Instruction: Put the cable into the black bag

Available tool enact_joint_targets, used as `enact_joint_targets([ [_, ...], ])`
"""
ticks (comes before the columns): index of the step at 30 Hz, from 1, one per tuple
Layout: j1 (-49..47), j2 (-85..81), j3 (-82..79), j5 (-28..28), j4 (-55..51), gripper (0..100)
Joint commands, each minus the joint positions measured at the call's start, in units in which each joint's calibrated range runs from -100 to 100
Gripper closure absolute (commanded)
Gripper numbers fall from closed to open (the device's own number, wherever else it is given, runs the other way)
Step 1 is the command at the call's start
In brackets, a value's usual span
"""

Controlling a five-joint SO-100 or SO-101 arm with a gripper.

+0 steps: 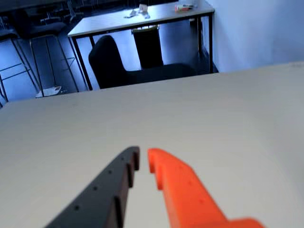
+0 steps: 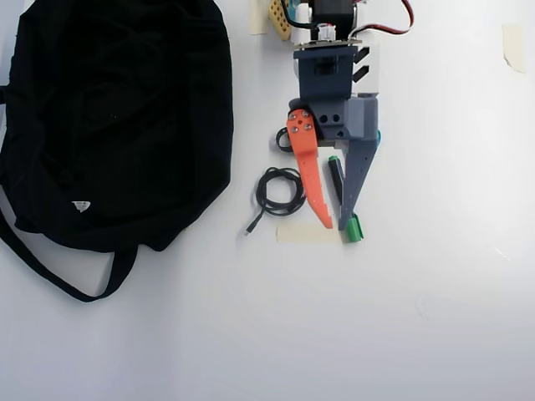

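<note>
End effector: I see the end effector (image 2: 336,223) over the white bench (image 2: 418,317) in the overhead view, pointing down the picture, one finger orange (image 2: 308,171) and one dark grey (image 2: 355,175)
Opening: in the wrist view the end effector (image 1: 143,158) shows its two tips close together with only a narrow gap, and I see nothing held between them
Cable: a thin black cable (image 2: 279,191) lies coiled on the bench, just left of the orange finger in the overhead view, with one loose end trailing down and to the left; I can't tell whether the finger touches it
Black bag: the black bag (image 2: 113,117) lies flat at the upper left of the overhead view, a strap looping out at its lower edge; it is near the cable but apart from it
Marker: a green and black marker pen (image 2: 343,200) lies under the fingers, its green cap showing just past the grey tip
Tape: a pale strip of tape (image 2: 308,233) sits on the bench at the fingertips
Wrist view background: bare bench top, with another table (image 1: 142,21) and a dark chair (image 1: 114,61) beyond
</note>
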State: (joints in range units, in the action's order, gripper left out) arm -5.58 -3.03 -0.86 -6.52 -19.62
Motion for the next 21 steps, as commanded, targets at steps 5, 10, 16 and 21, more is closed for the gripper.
enact_joint_targets([
  [5, 1.55, -0.21, 1.58, 0.33, 4.03, 98],
  [10, 1.47, -0.21, 1.04, 3.64, 5.41, 98],
  [16, 1.69, -1.29, -2.1, 5.31, 7.82, 98],
  [21, 3.27, -1.45, -1.92, 5.26, 7.31, 98],
])
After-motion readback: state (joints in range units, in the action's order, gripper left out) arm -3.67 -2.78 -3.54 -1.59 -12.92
